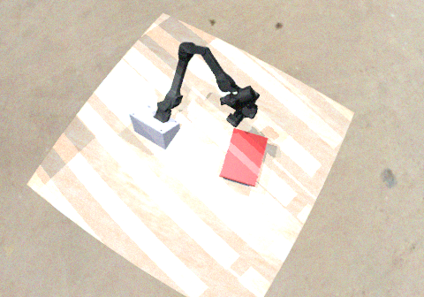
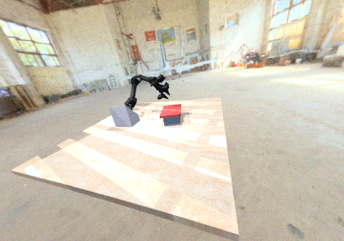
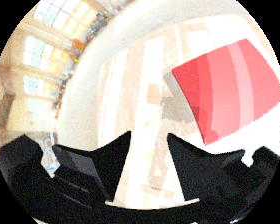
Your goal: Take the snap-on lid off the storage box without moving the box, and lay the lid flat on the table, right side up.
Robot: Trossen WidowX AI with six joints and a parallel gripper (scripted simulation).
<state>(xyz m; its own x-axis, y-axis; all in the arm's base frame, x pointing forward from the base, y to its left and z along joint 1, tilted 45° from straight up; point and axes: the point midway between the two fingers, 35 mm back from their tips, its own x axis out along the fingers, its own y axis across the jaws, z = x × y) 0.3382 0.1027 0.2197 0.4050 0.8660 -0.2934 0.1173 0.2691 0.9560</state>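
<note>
The red lid point(image 1: 245, 156) point(image 2: 171, 110) point(image 3: 223, 90) sits on top of the dark blue storage box point(image 2: 172, 120), which stands on the table. In the top view the lid hides nearly all of the box. My gripper point(image 1: 243, 117) point(image 2: 166, 95) point(image 3: 149, 135) is open, with nothing between its fingers. It hangs above the table beside the lid's far edge, higher than the lid and not touching it. In the wrist view the lid lies to the upper right of the fingertips.
The arm's base stands at a grey-lilac block point(image 1: 151, 130) point(image 2: 122, 117), to the left of the box in the top and exterior views. The wooden table point(image 1: 110, 209) point(image 2: 118, 162) has striped light and shadow. Its right edge lies beyond the box.
</note>
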